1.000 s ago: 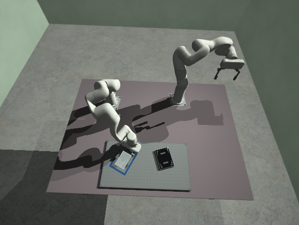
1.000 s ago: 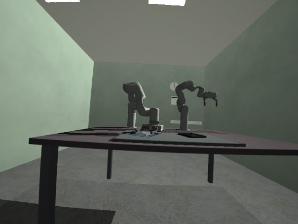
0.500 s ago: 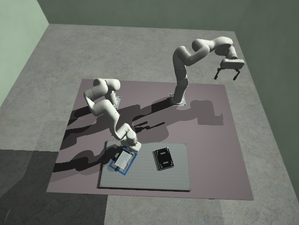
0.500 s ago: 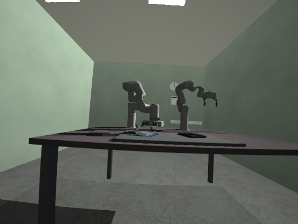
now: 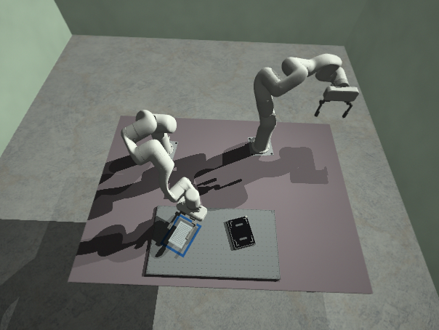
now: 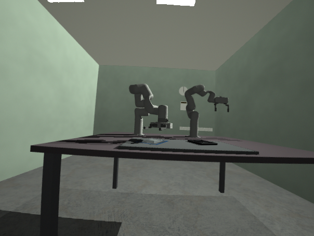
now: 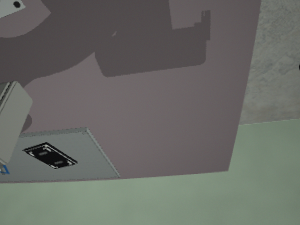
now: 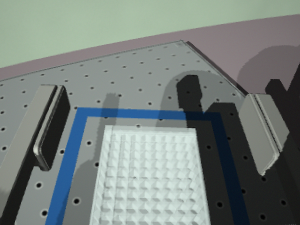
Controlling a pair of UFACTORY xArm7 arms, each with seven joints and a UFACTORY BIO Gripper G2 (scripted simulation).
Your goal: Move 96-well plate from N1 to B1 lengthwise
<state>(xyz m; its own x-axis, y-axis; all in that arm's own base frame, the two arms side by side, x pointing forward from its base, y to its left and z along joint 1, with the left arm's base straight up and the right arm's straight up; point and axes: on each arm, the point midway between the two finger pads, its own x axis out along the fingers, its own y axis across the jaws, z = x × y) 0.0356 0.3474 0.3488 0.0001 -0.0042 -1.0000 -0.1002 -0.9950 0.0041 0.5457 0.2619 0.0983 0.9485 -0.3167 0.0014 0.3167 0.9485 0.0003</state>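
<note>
Though hard to gauge exactly, has apparently set plate (image 5: 180,236) (image 6: 154,141) (image 8: 150,179) lengthwise inside outline (image 5: 192,240) (image 6: 164,142) (image 8: 145,114) towards tabletop (image 5: 309,236) (image 6: 169,155) (image 7: 165,114) (image 8: 215,45) near-left corner, with right claw (image 5: 179,232) (image 6: 152,128) (image 8: 156,131) parted, empty, and left claw (image 5: 331,116) (image 6: 221,111) wide; needs only to withdraw fully.

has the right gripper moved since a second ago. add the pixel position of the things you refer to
Yes, upward: in the exterior view, the right gripper (image 5: 179,232) (image 6: 153,128) (image 8: 154,169) now hangs higher above the grey perforated board (image 5: 218,265) (image 6: 182,147) (image 7: 95,161) (image 8: 135,74), which stays put.
</note>
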